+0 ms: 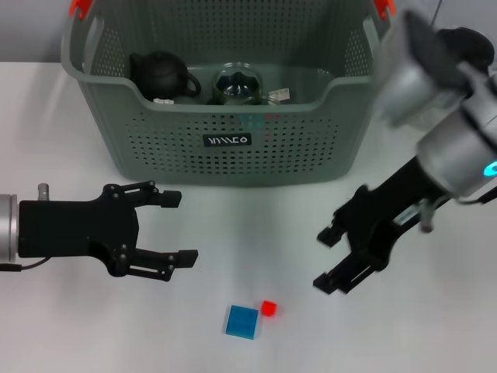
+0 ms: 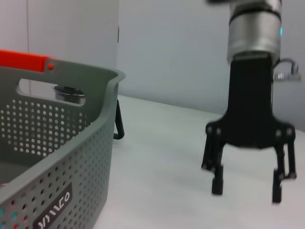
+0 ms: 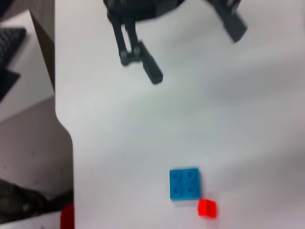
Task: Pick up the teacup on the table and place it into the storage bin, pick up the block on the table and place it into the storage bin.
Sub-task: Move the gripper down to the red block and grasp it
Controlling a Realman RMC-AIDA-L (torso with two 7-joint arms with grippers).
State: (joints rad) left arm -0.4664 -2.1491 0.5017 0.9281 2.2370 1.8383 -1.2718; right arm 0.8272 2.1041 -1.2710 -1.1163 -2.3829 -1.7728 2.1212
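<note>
Already inside the storage bin [image 1: 233, 148] sit a dark teapot [image 1: 161, 75] and a glass teacup [image 1: 238, 84], so the cup stage looks finished. Remaining on the white table [image 1: 435, 326], well in front of the bin, are a blue block [image 1: 242, 321] and a small red block [image 1: 269, 308], touching or nearly so. Between bin and blocks, the right gripper [image 1: 335, 256] hangs with fingers spread wide, holding nothing. Opposite it, the left gripper [image 1: 172, 227] waits just in front of the bin, likewise spread and empty.
</note>
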